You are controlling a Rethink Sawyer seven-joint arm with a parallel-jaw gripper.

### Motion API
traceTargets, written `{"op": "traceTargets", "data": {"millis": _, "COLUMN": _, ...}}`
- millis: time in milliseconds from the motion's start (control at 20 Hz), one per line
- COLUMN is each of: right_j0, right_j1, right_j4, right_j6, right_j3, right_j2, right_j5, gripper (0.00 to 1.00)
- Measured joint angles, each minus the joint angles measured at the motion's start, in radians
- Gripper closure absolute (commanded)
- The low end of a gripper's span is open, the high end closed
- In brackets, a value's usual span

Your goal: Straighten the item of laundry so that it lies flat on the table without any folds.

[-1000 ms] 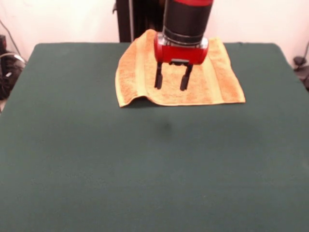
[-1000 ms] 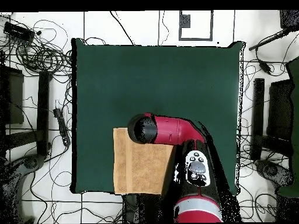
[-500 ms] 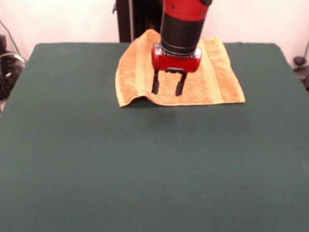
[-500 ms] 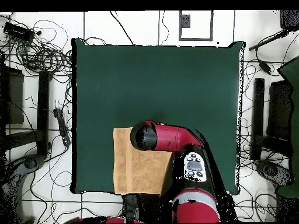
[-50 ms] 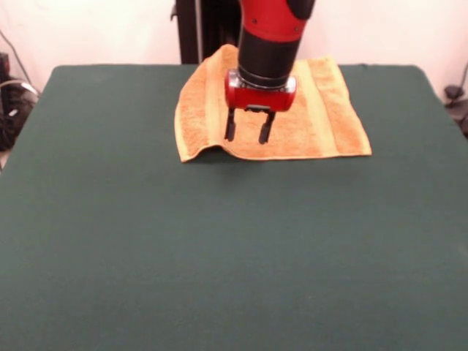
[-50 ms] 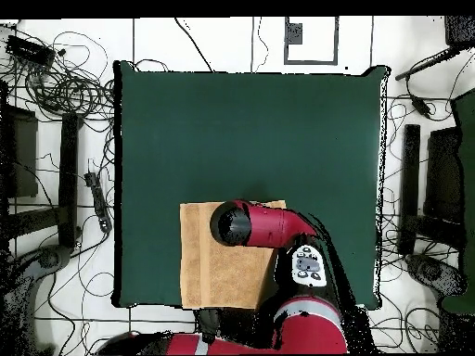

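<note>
Lying at the table's [image 5: 110,241] robot-side edge: orange towel [image 5: 329,124], front-left corner curling up, cables [image 6: 65,88] crowding the floor around. Hanging over the towel's front edge with fingers spread: gripper [image 5: 248,129], seen only in front view, arm [image 6: 264,227] hiding it overhead. Sitting further back but no more closed than a second ago.

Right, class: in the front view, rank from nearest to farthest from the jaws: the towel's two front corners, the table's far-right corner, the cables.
1. Towel's front-left corner, just left.
2. Towel's front-right corner, further right.
3. Table's far-right corner, upper right.
4. Cables, off the left edge.
</note>
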Motion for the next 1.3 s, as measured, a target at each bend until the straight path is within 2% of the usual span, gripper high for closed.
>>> {"op": "traceTargets", "data": {"millis": 200, "right_j0": -0.003, "right_j1": 0.027, "right_j4": 0.002, "right_j6": 0.0, "right_j3": 0.009, "right_j2": -0.001, "right_j5": -0.009, "gripper": 0.0}}
{"op": "traceTargets", "data": {"millis": 1300, "right_j0": 0.006, "right_j1": 0.027, "right_j4": 0.001, "right_j6": 0.0, "right_j3": 0.018, "right_j2": -0.008, "right_j5": -0.042, "gripper": 0.0}}
